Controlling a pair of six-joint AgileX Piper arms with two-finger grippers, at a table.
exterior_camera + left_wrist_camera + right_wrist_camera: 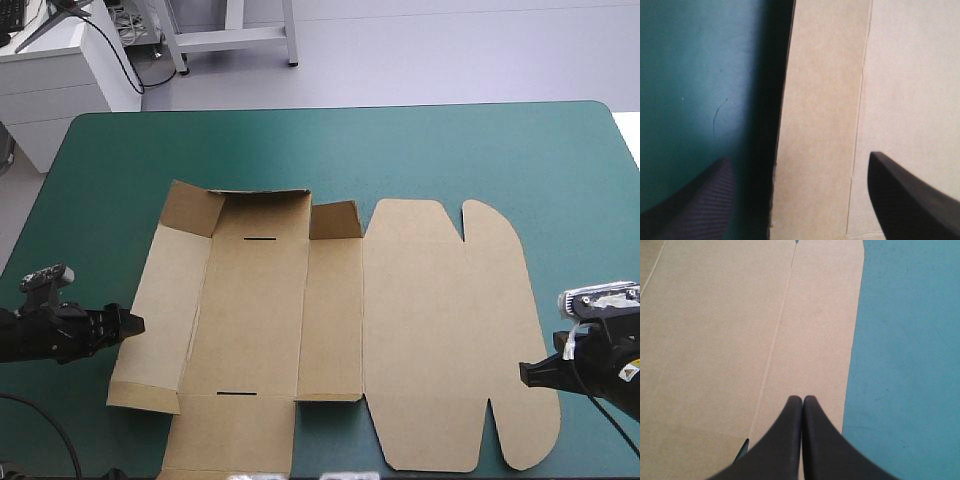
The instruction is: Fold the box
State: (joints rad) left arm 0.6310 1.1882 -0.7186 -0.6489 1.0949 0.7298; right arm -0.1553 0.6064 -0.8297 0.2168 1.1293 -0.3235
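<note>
Box opened out between the arms; left gripper gapes astride its left edge (only the wrist view tells), right gripper clenched over the right edge.

bench: teal-green cover, rounded far corners, fills most of the high view, far edge near the top. Cover is matte under soft, even light. Fine curved scratch on the cover in the left wrist view, and faint scuffs on it in the right wrist view. floor beyond the far edge is plain pale grey and smooth. white cabinet stands off the far-left corner, with a black cable draped down its side. grey metal frame stands on the floor past the far edge, two legs and a crossbar showing. white sliver past the right edge, can't tell what it is.
</note>
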